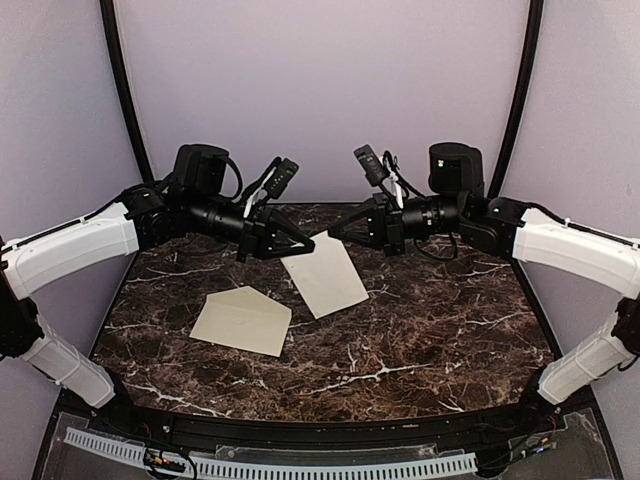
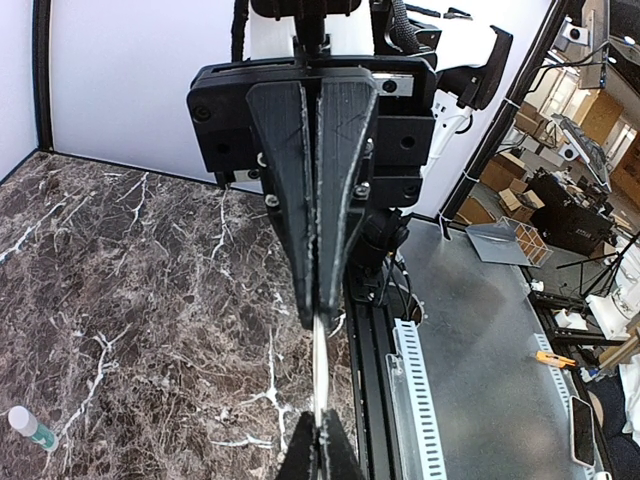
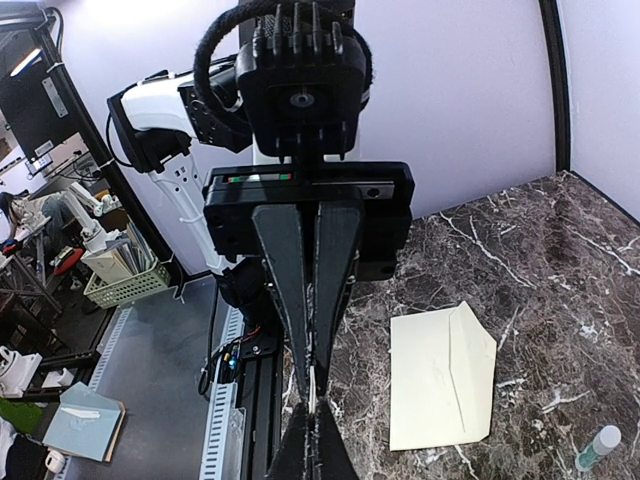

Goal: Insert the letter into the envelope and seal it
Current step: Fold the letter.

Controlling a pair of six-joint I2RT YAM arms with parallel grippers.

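The letter (image 1: 328, 275), a plain beige sheet from above, hangs tilted over the middle of the marble table, held by its upper edge. My left gripper (image 1: 308, 243) and my right gripper (image 1: 335, 231) meet tip to tip there, both shut on the letter. In the left wrist view the letter's thin edge (image 2: 320, 370) runs from my left gripper (image 2: 322, 445) up into the right one's fingers (image 2: 345, 200). The right wrist view has the same edge (image 3: 312, 388) above my right gripper (image 3: 312, 432). The cream envelope (image 1: 242, 320) lies flat to the left, flap open, also in the right wrist view as the envelope (image 3: 440, 375).
A small white and green bottle (image 2: 30, 428) stands on the marble, the same bottle (image 3: 597, 447) showing at the right wrist view's corner. A black rail and slotted white cable duct (image 1: 300, 465) run along the near table edge. Purple walls close in the back and sides.
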